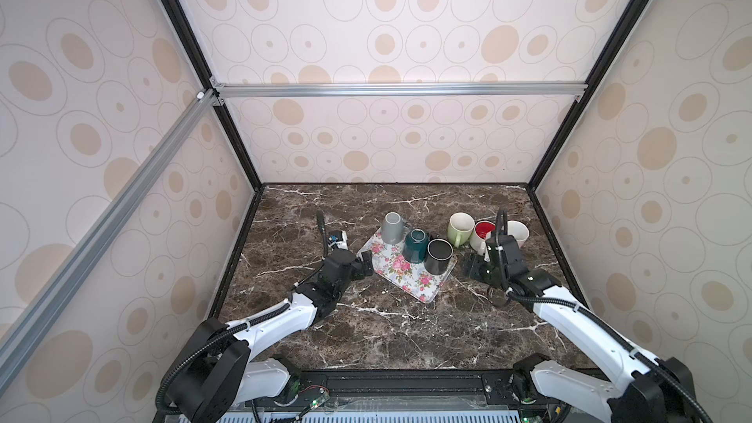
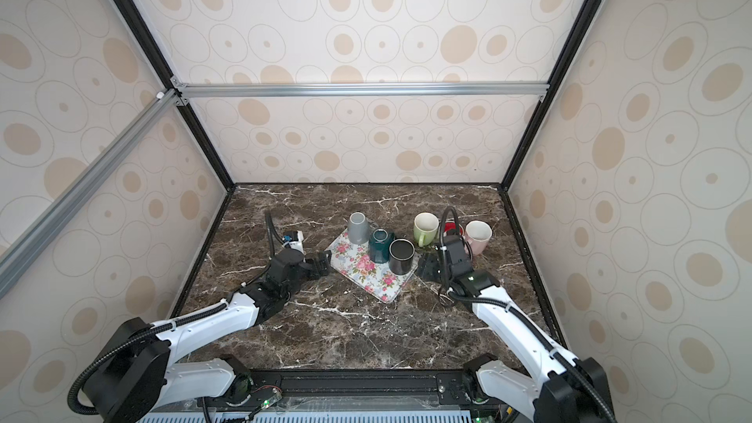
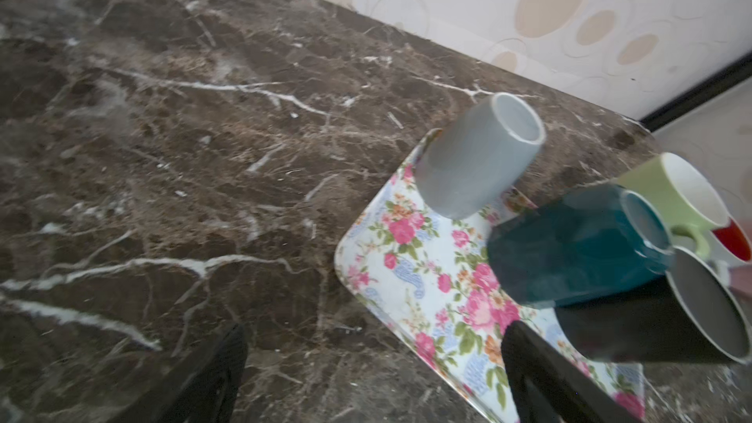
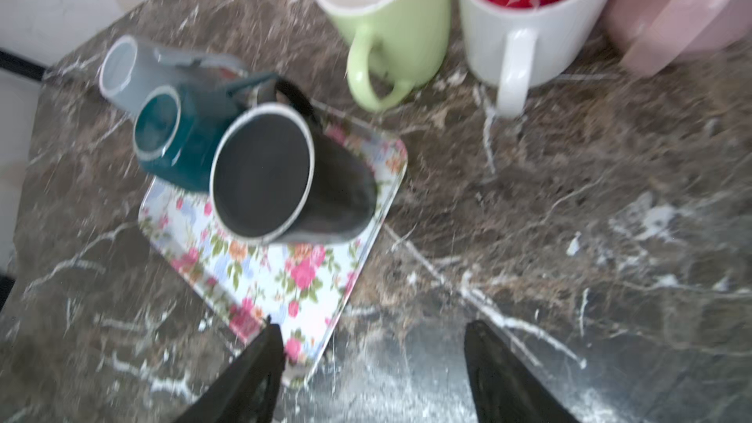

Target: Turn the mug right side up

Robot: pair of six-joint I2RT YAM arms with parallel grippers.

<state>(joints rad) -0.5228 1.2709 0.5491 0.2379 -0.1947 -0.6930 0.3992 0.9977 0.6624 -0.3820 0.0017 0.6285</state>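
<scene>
Three mugs stand upside down, bases up, on the floral tray (image 1: 407, 280): a grey mug (image 1: 392, 229) at the back, a teal mug (image 1: 416, 245) in the middle and a black mug (image 1: 438, 256) in front. My left gripper (image 1: 365, 264) hangs open at the tray's left edge, one fingertip (image 3: 537, 372) over the tray, holding nothing. To the right of the tray my right gripper (image 1: 473, 268) is open over bare marble in front of the upright mugs, with nothing between its fingers (image 4: 500, 376).
A green mug (image 1: 460, 227), a white mug with a red inside (image 1: 482, 233) and a pink mug (image 1: 519, 233) stand upright in a row right of the tray, near the right wall. Patterned walls close in three sides of the marble table (image 1: 386, 331).
</scene>
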